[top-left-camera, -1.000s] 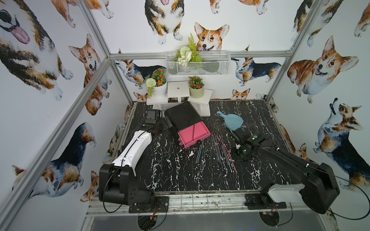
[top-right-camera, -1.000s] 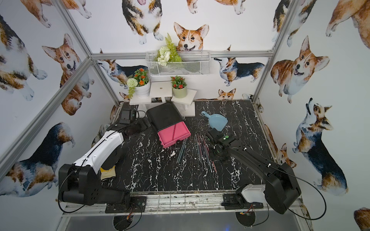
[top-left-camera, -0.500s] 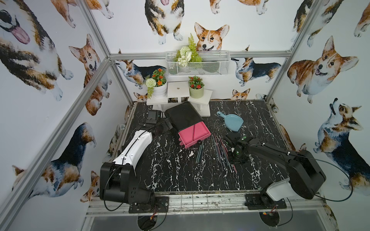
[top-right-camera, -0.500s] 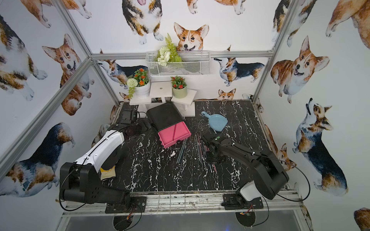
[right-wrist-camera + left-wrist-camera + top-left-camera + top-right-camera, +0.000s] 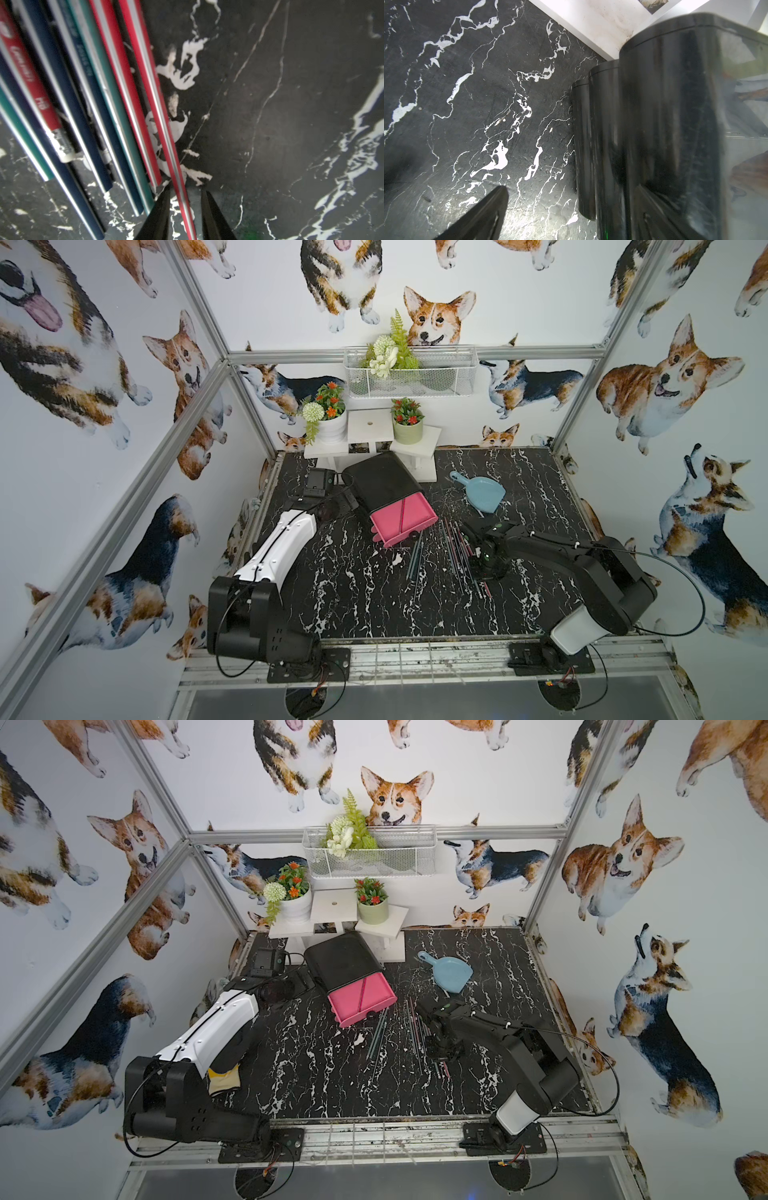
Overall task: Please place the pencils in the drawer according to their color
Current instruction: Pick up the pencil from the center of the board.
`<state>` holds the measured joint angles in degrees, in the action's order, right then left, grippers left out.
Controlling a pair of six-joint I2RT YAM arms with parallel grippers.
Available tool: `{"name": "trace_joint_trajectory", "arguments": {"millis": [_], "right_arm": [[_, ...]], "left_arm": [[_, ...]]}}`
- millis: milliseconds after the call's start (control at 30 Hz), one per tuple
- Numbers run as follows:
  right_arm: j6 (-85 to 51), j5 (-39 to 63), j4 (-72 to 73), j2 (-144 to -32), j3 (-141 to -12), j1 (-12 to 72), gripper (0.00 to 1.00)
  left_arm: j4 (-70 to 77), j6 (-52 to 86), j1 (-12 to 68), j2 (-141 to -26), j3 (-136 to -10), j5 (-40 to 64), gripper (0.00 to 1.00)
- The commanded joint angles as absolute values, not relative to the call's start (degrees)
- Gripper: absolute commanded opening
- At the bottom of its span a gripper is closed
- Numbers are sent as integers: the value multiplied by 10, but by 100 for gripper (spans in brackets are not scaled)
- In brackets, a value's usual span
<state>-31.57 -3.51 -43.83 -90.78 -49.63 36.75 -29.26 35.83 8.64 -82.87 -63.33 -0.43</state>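
Walls (image 5: 540, 302): white paper printed with corgis, on three sides.
Frame: aluminium bars (image 5: 540, 352) along the wall joints.
Floor: black marble-look tabletop (image 5: 353, 605), white veins.
Furniture: white stepped stand (image 5: 365, 432) at 12 o'clock; white flowerpot (image 5: 332, 430) at its 9 o'clock, green flowerpot (image 5: 408, 434) at 3 o'clock; wire basket (image 5: 440, 379) with greenery above.
Light: even, soft.

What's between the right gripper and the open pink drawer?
Only pencils on the table: teal ones just off the drawer, then a mixed row reaching the right gripper. Seen in both top views.
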Motion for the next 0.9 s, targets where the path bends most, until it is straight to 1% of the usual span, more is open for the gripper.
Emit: {"name": "trace_joint_trajectory", "arguments": {"millis": [0, 67, 133, 167, 200, 367, 567, 733, 867], "right_arm": [[-314, -21, -424, -903, -480, 350, 27], [-314, -18, -419, -898, -470, 343, 20], [-314, -19, -419, -895, -465, 340, 11], [-315, -22, -421, -892, -465, 339, 4], [-316, -24, -422, -889, -466, 339, 0], [-321, -37, -461, -852, -500, 339, 0], [-340, -39, -536, -779, -582, 338, 0], [-368, 16, -545, -751, -637, 339, 0], [-405, 75, -521, -748, -676, 352, 0]], "left_arm": [[-286, 352, 87, -827, -635, 11, 100], [-287, 352, 88, -826, -636, 12, 100], [-287, 352, 88, -825, -636, 11, 100], [-286, 352, 87, -825, -637, 11, 100], [-287, 352, 88, -825, -637, 11, 100], [-290, 350, 87, -823, -636, 8, 100], [-290, 350, 88, -823, -637, 8, 100], [-290, 350, 88, -823, -636, 7, 100], [-289, 350, 87, -823, -637, 8, 100]]}}
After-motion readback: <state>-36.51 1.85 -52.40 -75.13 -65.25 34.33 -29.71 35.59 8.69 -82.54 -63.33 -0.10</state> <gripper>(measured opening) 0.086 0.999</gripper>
